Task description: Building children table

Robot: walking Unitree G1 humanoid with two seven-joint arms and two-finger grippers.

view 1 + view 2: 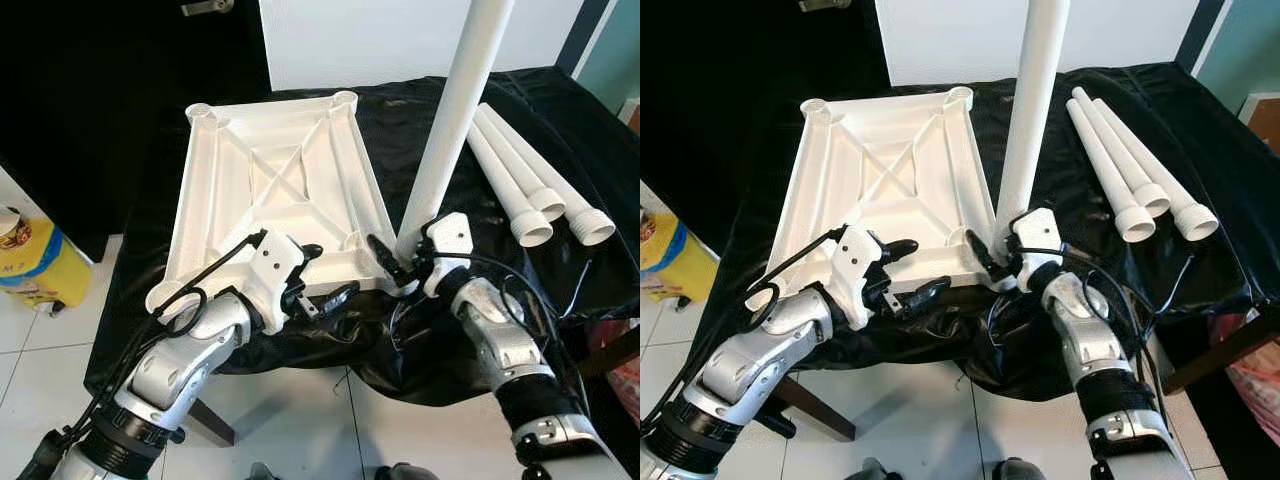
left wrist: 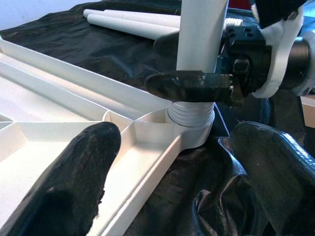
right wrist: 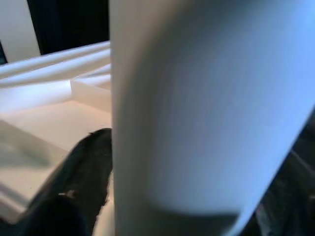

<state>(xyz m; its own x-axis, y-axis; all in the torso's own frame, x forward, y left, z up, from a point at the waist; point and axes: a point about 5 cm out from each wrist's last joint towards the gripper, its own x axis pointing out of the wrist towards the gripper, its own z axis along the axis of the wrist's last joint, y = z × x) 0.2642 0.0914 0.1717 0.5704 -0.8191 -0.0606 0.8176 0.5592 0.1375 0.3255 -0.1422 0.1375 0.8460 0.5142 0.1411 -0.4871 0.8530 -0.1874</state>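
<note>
The white tabletop (image 1: 270, 180) lies upside down on a table draped in black cloth. One white leg (image 1: 450, 110) stands upright in the socket at its near right corner, with its threaded base (image 2: 192, 115) in the socket. My right gripper (image 1: 400, 260) is shut on this leg just above the socket; the leg (image 3: 206, 108) looms large in the right wrist view beside one black finger (image 3: 74, 187). My left gripper (image 1: 328, 272) is open at the tabletop's near edge, just left of that corner. One of its fingers (image 2: 74, 182) is over the tabletop's underside, the other over the cloth.
Three spare white legs (image 1: 530, 180) lie side by side on the cloth at the right. A yellow bag (image 1: 30, 265) stands on the white tile floor at the left. The black cloth (image 1: 330, 345) hangs over the table's near edge.
</note>
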